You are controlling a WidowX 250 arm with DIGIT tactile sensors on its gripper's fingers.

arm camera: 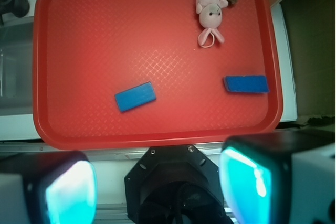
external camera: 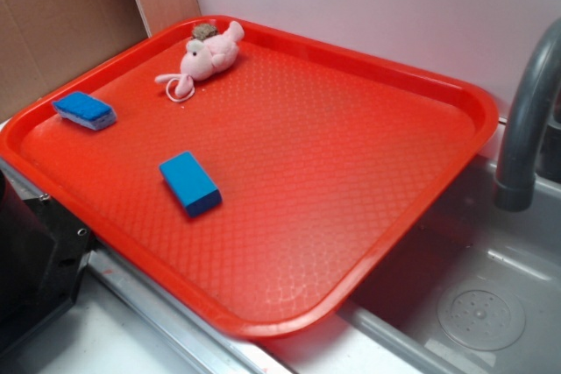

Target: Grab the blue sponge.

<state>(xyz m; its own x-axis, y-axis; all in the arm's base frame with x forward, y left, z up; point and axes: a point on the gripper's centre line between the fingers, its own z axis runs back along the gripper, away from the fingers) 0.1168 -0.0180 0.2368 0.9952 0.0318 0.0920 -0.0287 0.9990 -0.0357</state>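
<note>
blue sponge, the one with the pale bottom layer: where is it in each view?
Exterior: blue sponge near the tray's left rim, left of the blue block.
Wrist: blue sponge at right, near the tray's right rim.
Shared landmark: the pink plush toy at the tray's far end.

The robot's gripper [arm camera: 160, 184] has two chunky fingers [arm camera: 68, 190] with shiny see-through teal pads set in black and pale grey blocks, and behind them sits a black eight-sided mount [arm camera: 176, 179] with small silver screws near its top edge and a dark round hollow.
</note>
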